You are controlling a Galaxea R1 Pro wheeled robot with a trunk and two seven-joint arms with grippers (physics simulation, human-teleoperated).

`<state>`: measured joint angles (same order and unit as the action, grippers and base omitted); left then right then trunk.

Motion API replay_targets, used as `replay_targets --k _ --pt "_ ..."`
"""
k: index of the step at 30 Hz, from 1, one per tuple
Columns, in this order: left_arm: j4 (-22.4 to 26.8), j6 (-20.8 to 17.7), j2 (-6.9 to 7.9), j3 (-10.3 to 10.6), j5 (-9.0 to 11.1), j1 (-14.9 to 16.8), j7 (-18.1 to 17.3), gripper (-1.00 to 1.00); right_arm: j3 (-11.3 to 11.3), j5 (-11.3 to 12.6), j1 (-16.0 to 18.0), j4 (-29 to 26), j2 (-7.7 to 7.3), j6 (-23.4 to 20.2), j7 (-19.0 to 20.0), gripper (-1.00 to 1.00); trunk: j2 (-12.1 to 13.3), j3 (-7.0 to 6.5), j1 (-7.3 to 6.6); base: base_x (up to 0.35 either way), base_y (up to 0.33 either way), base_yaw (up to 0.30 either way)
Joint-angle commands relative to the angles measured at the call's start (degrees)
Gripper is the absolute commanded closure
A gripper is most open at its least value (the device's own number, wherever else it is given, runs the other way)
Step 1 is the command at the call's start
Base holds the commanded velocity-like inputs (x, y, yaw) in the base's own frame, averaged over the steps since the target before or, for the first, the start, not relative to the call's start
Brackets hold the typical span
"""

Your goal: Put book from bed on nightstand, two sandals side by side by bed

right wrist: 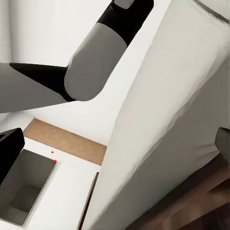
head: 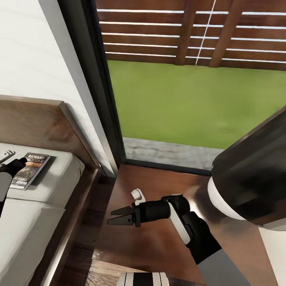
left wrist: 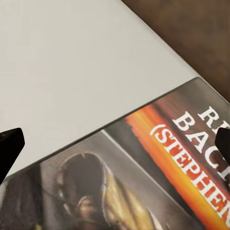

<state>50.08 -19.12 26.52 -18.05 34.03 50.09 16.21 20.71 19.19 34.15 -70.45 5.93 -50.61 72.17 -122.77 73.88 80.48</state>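
Observation:
The book [head: 29,169] lies flat on the bed's pale grey mattress [head: 43,190] close to the brown headboard [head: 35,123]. Its dark cover, orange strip and white lettering come up close in the left wrist view [left wrist: 158,167]. My left gripper [head: 11,161] hovers at the book's left side, open, with one fingertip [left wrist: 9,146] over the mattress and the other over the cover. My right gripper [head: 118,216] hangs open over the dark glossy nightstand [head: 159,246] beside the bed, holding nothing. The sandals are out of view.
A tall dark-framed window [head: 99,91] behind the nightstand looks onto grass and a slatted brown fence. A black lamp bulks large at the right. The bed's mattress side [right wrist: 163,120] and wooden frame [right wrist: 201,203] stand left of the nightstand.

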Motion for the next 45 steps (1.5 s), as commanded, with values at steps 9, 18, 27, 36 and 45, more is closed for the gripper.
replay_targets --k 9,18,27,36,45 --pt "0.1 -0.2 0.02 0.0 0.6 0.0 0.4 -1.0 0.1 0.2 0.0 0.0 0.0 -0.4 0.0 -1.0 0.0 0.04 -0.01 0.0 0.0 -0.068" --pt "0.1 -0.2 0.02 0.0 0.6 0.0 0.4 -1.0 0.0 0.2 0.0 0.0 -0.01 -0.4 0.0 -1.0 0.0 0.04 -0.01 0.0 0.0 -0.03" --pt "0.1 -0.2 0.02 0.0 0.6 0.0 0.3 -1.0 0.0 0.2 0.0 0.0 0.01 -0.4 0.0 -1.0 0.0 0.04 -0.01 0.0 0.0 0.0" --pt "0.1 -0.2 0.02 0.0 0.6 0.0 0.3 -1.0 0.1 0.2 0.0 0.0 -0.02 -0.4 0.0 -1.0 0.0 0.04 -0.01 0.0 0.0 0.108" --pt "-0.7 -0.2 0.02 -0.1 0.6 0.0 0.4 -1.0 0.0 0.2 0.0 0.0 -0.01 -0.4 0.0 -1.0 0.0 0.04 -0.01 0.0 0.0 0.068"
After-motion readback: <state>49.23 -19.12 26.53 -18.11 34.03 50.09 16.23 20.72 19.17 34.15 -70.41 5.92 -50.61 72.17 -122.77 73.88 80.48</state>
